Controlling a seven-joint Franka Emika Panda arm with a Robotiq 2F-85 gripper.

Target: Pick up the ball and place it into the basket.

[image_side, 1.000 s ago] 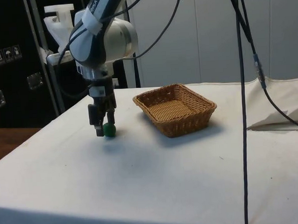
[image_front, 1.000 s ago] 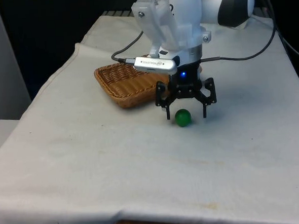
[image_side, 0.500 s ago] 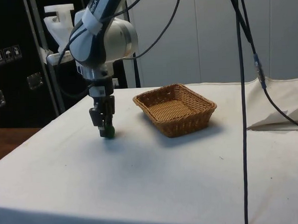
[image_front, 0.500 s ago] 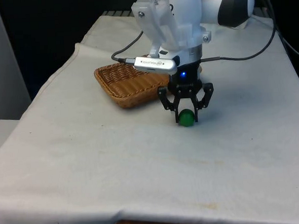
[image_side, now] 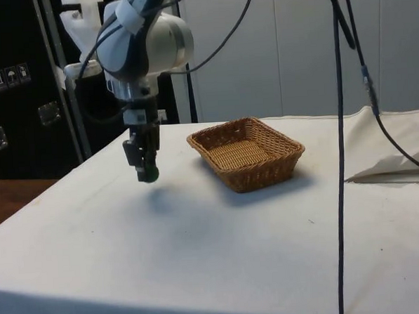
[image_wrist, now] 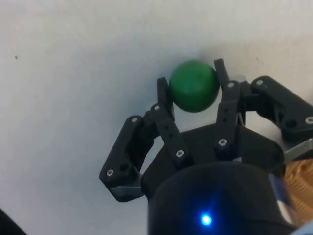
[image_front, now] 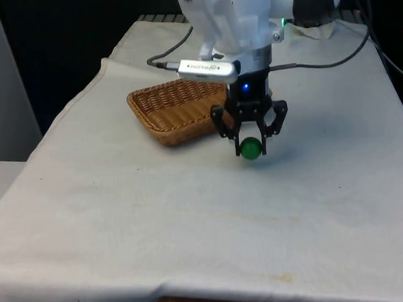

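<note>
The green ball (image_front: pixel 250 148) is held clear above the white cloth (image_front: pixel 191 213), clamped between the closed fingers of the gripper (image_front: pixel 250 142). Just beyond, toward the front view's left, the wicker basket (image_front: pixel 175 111) is seen.

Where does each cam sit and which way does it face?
Front: across the table toward the arm; gripper holds the green ball above the cloth, basket on the front view's left.
Side: from the table's side; arm, gripper, basket.
Wrist: on the wrist, looking down; fingers clamp the ball.
Shared: the gripped ball.
</note>
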